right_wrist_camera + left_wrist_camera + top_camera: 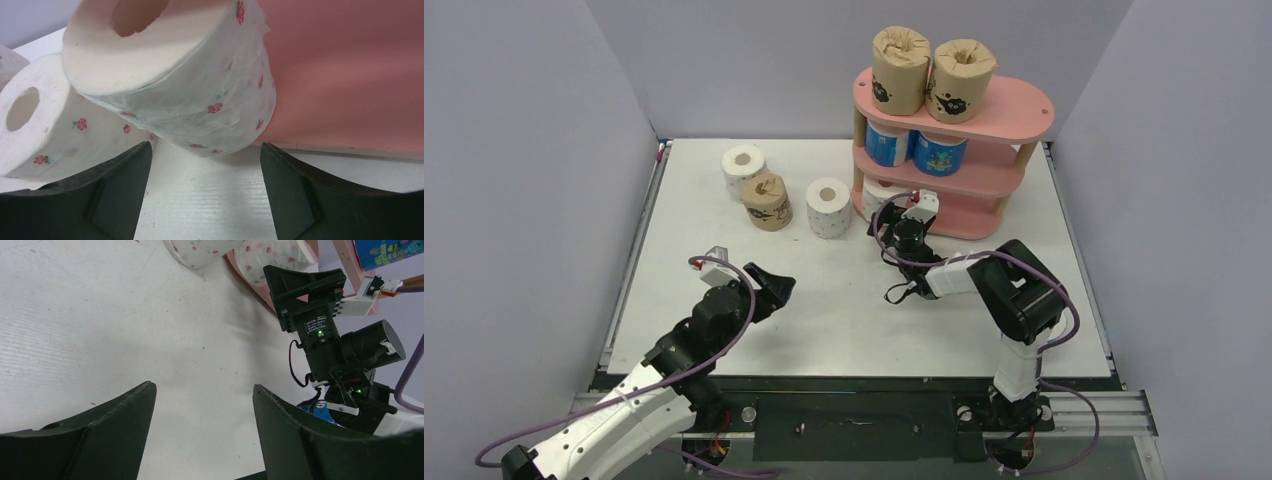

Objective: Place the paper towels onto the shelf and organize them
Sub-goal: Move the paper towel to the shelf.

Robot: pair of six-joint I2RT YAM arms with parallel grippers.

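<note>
Your right gripper [205,146] is spread at the left end of the shelf [1014,108] bottom board and pinches nothing. An upright white roll [200,75] with pink dots sits just beyond the fingertips, standing on the pink board. Your left gripper [202,386] is spread too and empty, hanging over the bench [844,320] left of middle, toward the near edge.

You have the shelf at the far right corner of the bench. On the top board, two brown rolls [899,68] stand upright side by side at the left end. On the middle board, two blue rolls [939,152] stand upright, also toward the left end. The upright white roll is at the bottom board's left end.

Three more rolls stand upright and loose on the bench toward the far edge, left of the shelf. The near white roll [829,207] is just beside the shelf, and the loose brown roll [767,200] is further left. The far white roll [744,168] is close behind the brown one.
</note>
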